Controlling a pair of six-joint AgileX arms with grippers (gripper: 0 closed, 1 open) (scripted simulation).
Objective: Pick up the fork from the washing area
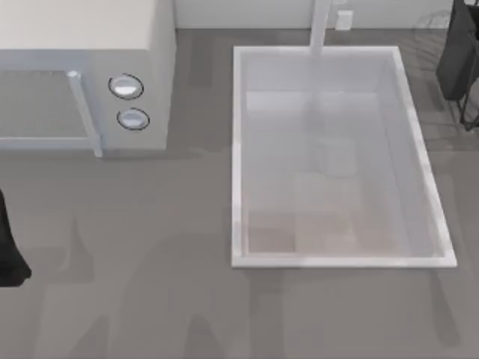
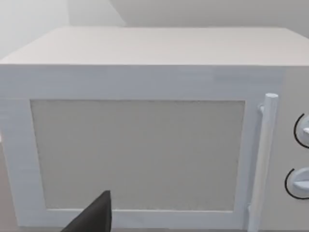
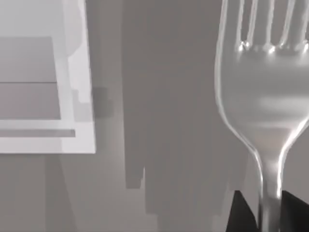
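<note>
The fork (image 3: 263,96) is a shiny silver one, seen close up in the right wrist view with its tines pointing away. My right gripper (image 3: 269,215) is shut on its thin handle, a dark finger on each side. The fork hangs over the grey counter, outside a corner of the washing area's pale rim (image 3: 79,96). In the top view the washing area (image 1: 239,149) is a large rectangular basin at centre right, with no fork in it. My right arm (image 1: 458,60) is out of the top view, beyond the basin's front right corner.
A boxy white microwave (image 1: 82,45) with two round knobs stands at the back left. My parked left arm (image 1: 7,254) is at the left edge and faces the microwave door (image 2: 137,154). A white faucet post (image 1: 320,26) rises at the basin's back rim.
</note>
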